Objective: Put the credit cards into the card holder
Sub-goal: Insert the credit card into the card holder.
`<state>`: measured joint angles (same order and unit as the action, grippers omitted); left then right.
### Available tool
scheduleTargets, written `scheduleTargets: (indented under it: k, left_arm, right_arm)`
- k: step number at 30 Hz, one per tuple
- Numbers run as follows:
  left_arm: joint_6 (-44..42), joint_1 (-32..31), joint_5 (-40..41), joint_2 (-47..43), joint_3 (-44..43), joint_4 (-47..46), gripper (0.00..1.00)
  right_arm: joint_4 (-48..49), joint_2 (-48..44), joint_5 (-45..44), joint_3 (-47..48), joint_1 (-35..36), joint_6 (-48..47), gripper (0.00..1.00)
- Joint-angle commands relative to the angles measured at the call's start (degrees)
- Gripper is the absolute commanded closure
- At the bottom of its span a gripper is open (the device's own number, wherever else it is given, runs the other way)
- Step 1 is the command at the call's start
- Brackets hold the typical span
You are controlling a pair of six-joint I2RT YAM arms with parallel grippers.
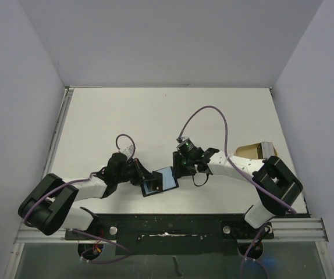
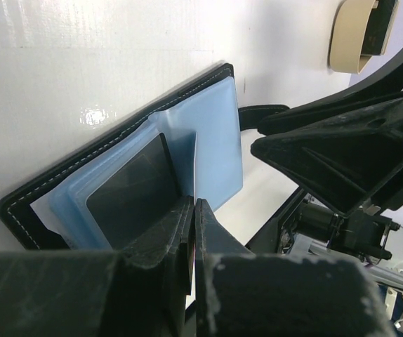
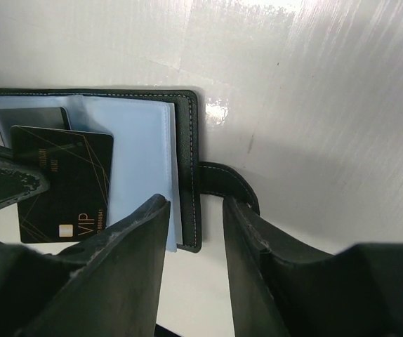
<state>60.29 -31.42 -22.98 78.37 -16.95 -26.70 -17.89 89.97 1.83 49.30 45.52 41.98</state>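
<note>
I see the card holder (image 3: pixel 142 147) lying open on the table (image 1: pixel 167 116), close to its near edge. It is black with pale stitching and has pale blue clear sleeves inside. Its snap tab (image 3: pixel 224 179) sticks out flat to one side. A black credit card (image 3: pixel 64 186) with gold lines and "VIP" lettering is held over the holder by my left gripper, not in a sleeve. A second dark card (image 3: pixel 31 116) sits behind it in a sleeve.

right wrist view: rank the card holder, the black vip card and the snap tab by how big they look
1. card holder: largest, lying open.
2. black vip card: clearly smaller than the holder.
3. snap tab: smallest as seen, though part of it is hidden, so its full size is unclear.
</note>
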Motion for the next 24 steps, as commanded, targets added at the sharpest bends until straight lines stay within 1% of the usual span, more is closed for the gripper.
scheduleTargets:
  k: [1, 5, 12, 19, 24]
  left_arm:
    - [-1.4, -0.2, 0.4, -0.8, -0.4, -1.3, 1.00]
    - [-1.3, -0.1, 0.7, -1.6, -0.7, -0.3, 1.00]
    - [-0.2, -0.2, 1.1, -3.2, -1.5, 2.6, 1.00]
    - [1.0, 0.1, 1.7, -6.1, -1.0, 3.7, 1.00]
    - [-0.1, 0.1, 2.1, -8.8, -2.2, 7.9, 1.00]
  right_arm:
    - [-1.7, -2.4, -2.8, 5.1, 0.8, -0.8, 0.62]
    - [-1.4, -2.4, -2.7, 6.8, 1.0, -1.4, 0.60]
    - [0.1, 2.6, -1.6, 8.1, 1.1, -3.4, 0.60]
    - [1.3, 7.2, -0.8, 6.5, 1.1, -3.6, 0.68]
    - [3.3, 5.2, -1.6, 0.6, 2.6, 0.4, 0.75]
